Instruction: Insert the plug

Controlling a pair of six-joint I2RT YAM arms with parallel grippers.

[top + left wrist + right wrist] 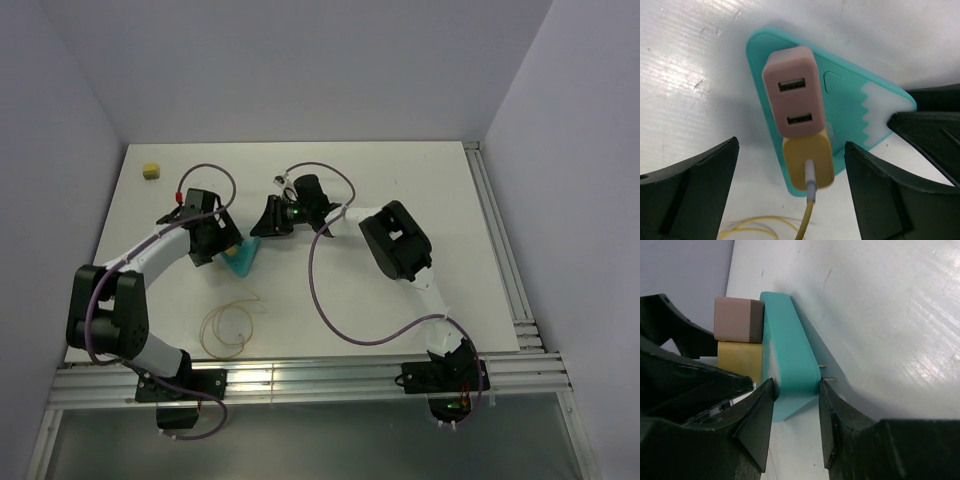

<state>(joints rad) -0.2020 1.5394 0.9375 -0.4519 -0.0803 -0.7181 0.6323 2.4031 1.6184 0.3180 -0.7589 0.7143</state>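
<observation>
Left wrist: left jaws spread around the plug, right jaws pinching the teal block; snagging the cable could unseat it.

1. Left gripper: its jaws are spread wide, so you have a bare gap on each side of the plug.
2. A pink adapter touches the plug's far end on the teal block and blocks that side.
3. Right gripper: it clamps the block's edge, so that side is shut to you.
4. The cable loop lies near of the block, and a purple cable crosses the centre.
5. The table is bare at far right, and a yellow cube sits far left.
</observation>
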